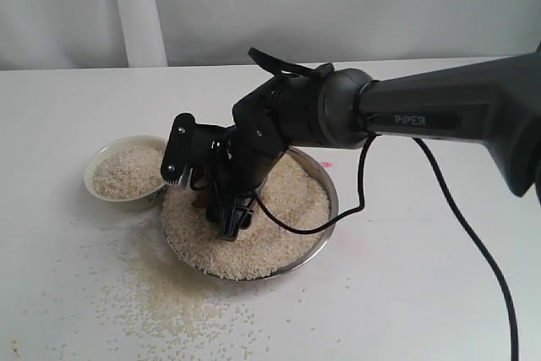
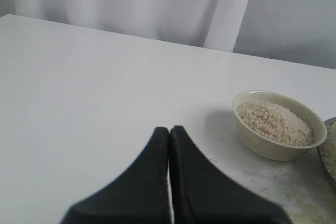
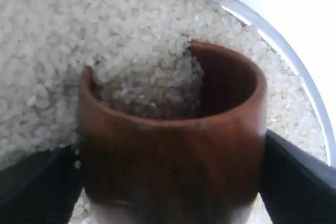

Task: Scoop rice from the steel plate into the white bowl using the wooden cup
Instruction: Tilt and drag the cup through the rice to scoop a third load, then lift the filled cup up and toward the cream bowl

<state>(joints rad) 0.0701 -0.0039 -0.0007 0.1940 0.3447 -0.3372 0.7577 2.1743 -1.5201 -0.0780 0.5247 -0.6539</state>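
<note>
The steel plate sits mid-table, heaped with rice. My right gripper reaches across into it, shut on the wooden cup. The black fingers press both sides of the cup. The cup is tipped into the heap and grains fill its mouth. In the exterior view the cup is almost hidden behind the gripper. The white bowl stands just left of the plate, full of rice. My left gripper is shut and empty, over bare table short of the bowl.
Spilled grains lie scattered on the white table in front of the bowl and plate. A black cable hangs from the right arm and trails over the table at the right. A pale curtain closes off the back.
</note>
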